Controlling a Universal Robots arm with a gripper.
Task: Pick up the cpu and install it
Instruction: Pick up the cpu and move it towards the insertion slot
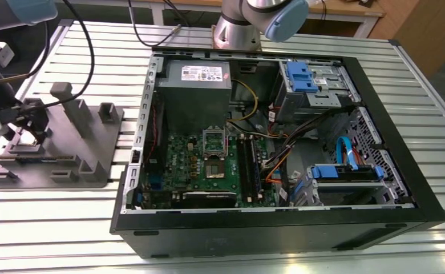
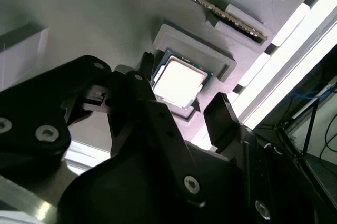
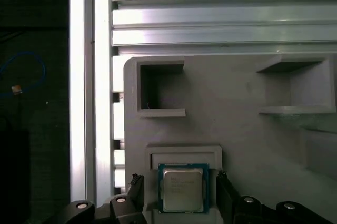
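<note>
The cpu (image 3: 181,188) (image 2: 178,83), a small flat square chip with a pale silvery top, lies in a shallow pocket of the grey fixture plate (image 3: 237,124) (image 1: 93,148). My gripper (image 3: 180,196) (image 2: 181,89) (image 1: 26,130) is low over that pocket at the exterior view's left. It is open, with one black finger (image 3: 136,192) on each side of the chip and a small gap on both sides. The chip rests flat in the pocket. The motherboard's open socket (image 1: 213,153) sits inside the computer case.
The open black computer case (image 1: 405,188) lies on the slatted metal table (image 1: 55,228), to the exterior view's right of the fixture. Upright grey posts (image 1: 74,105) stand on the fixture close to the gripper. The arm's base (image 1: 238,28) is behind the case.
</note>
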